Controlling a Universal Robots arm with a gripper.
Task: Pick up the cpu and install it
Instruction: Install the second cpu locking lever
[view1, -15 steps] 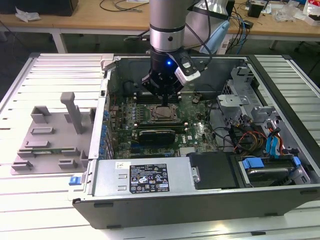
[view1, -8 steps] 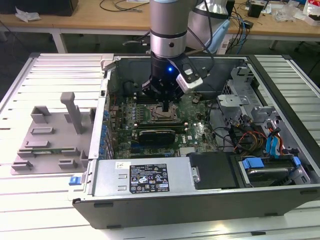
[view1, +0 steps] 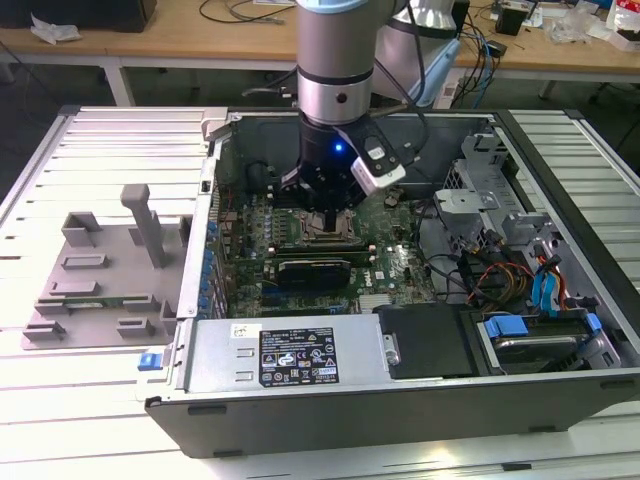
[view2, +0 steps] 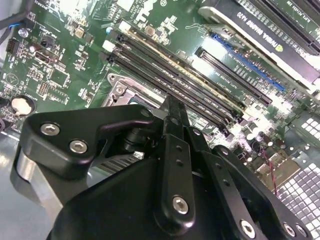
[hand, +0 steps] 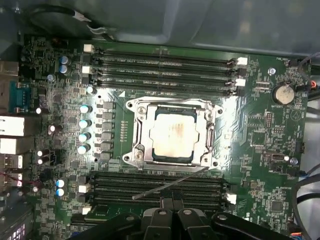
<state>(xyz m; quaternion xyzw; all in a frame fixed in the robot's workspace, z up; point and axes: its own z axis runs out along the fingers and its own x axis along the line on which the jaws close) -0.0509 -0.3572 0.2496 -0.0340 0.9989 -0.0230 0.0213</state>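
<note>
Silvery cpu (hand: 172, 134) is sitting in the socket (hand: 172, 132) just beyond my pincer (hand: 172, 215), whose fingers are looking closed and empty.

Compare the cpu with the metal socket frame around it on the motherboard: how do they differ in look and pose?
In the first wrist view, the cpu is a solid, pale silvery square with a smooth, slightly smudged top; the socket frame is an open metal border with screws at its corners. The cpu lies inside, the socket frame surrounds it and is larger. Both lie flat on the motherboard between memory slot banks.
</note>
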